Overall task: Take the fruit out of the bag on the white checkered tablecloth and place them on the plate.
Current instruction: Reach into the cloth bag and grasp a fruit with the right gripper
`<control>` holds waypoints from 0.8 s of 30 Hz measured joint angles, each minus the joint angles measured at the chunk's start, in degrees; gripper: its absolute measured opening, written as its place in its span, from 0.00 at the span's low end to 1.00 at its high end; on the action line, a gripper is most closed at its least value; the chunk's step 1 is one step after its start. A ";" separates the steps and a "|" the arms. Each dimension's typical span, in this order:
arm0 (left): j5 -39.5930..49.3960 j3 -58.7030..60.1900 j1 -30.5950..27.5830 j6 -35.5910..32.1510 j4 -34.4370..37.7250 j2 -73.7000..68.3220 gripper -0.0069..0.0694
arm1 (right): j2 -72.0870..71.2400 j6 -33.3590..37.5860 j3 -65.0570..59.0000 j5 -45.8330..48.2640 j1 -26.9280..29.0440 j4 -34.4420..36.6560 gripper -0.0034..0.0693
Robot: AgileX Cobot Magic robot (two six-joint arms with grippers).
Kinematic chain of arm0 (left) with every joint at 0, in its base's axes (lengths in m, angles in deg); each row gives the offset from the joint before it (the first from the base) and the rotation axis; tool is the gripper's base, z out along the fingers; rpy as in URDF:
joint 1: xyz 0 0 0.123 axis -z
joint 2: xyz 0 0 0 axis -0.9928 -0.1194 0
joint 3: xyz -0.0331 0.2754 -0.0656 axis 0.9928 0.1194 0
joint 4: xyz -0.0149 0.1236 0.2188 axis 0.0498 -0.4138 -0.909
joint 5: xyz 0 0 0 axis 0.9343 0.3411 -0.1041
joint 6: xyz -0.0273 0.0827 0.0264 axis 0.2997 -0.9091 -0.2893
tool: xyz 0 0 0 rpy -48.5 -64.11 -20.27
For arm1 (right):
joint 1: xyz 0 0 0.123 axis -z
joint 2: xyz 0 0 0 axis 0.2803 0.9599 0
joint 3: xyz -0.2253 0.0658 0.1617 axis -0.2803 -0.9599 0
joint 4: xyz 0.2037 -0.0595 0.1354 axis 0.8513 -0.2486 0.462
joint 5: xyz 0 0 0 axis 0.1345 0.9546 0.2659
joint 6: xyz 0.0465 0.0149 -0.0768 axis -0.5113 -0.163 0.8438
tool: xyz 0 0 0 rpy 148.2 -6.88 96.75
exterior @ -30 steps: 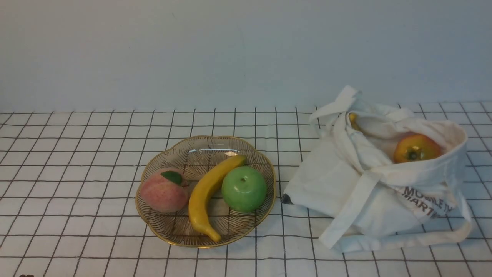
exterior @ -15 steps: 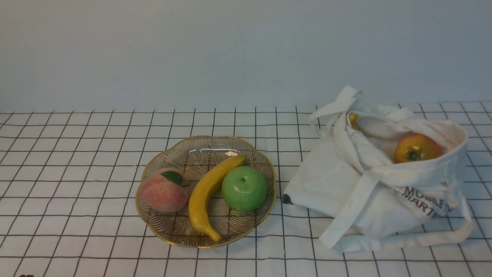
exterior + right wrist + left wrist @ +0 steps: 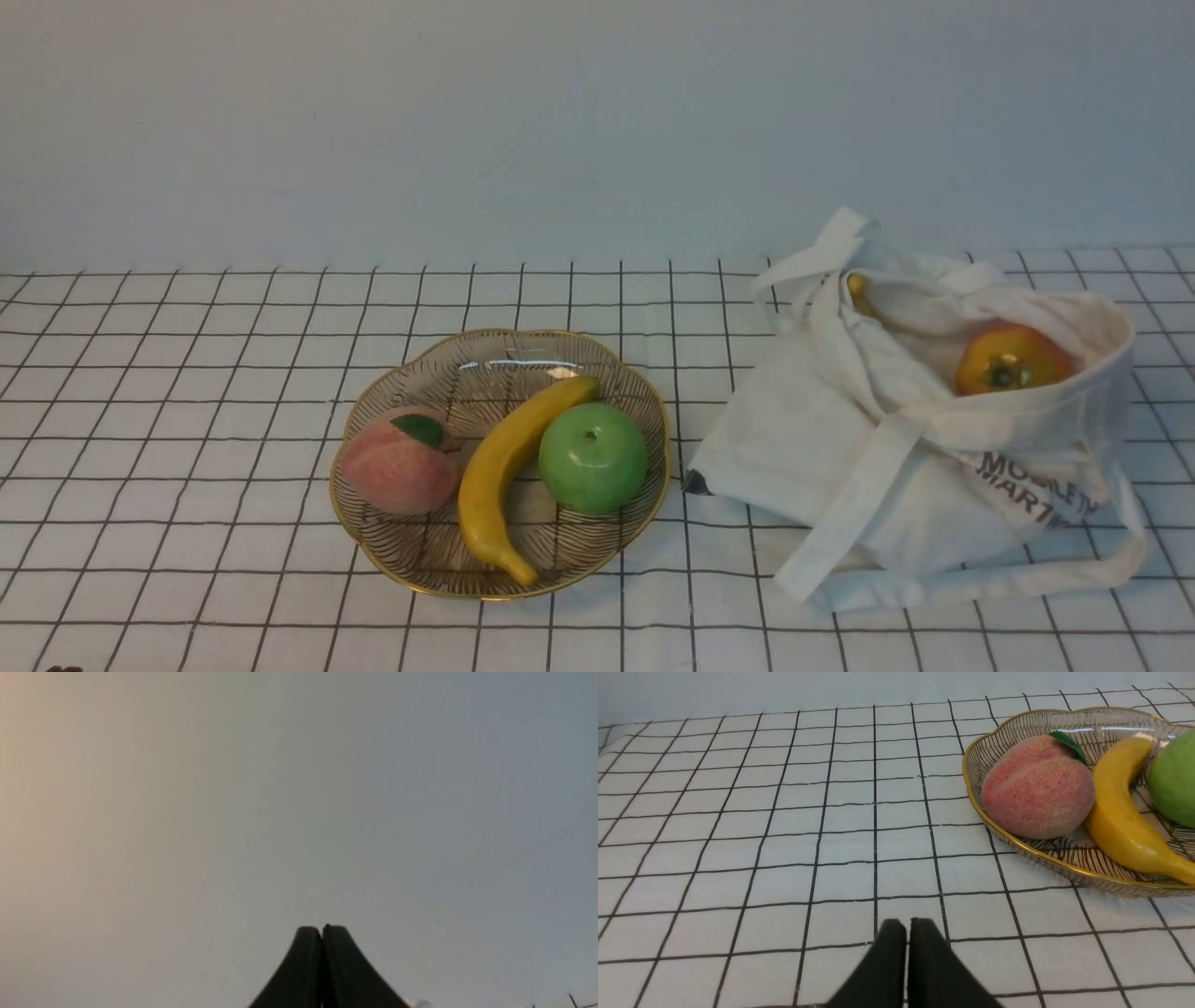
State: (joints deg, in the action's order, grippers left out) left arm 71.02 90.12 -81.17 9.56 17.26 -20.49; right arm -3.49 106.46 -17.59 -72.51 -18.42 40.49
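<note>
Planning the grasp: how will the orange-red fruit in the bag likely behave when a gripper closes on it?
The fruit looks round and glossy, so it may slip in a pinch and would probably roll if nudged. It lies against the slack, creased cloth of the bag, which likely gives way and lets it sink or shift when pushed.

Two slanting lines of dark printed capitals (image 3: pixel 1032 485) mark the side of the off-white canvas bag (image 3: pixel 840 420), seen here in the front view. The upper line reads "MOBILE", followed by a letter or two too creased to make out. The lower line begins "MART" before the rest blurs into a fold of the cloth near the bag's strap.
</note>
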 joint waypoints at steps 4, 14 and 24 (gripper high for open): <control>0.00 0.00 0.00 0.00 0.02 0.00 0.08 | 16.84 1.83 11.80 13.35 0.00 -9.84 0.03; 0.00 0.00 0.00 0.00 -0.02 0.00 0.08 | 52.34 -14.04 37.47 30.23 0.00 -38.96 0.03; 0.00 0.00 0.00 0.00 -0.02 0.00 0.08 | 72.63 -19.56 46.32 35.33 0.00 -46.21 0.04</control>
State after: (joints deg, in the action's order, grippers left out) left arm 71.02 90.12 -81.17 9.56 17.24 -20.49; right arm 69.15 86.90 28.73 -37.17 -18.42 -5.72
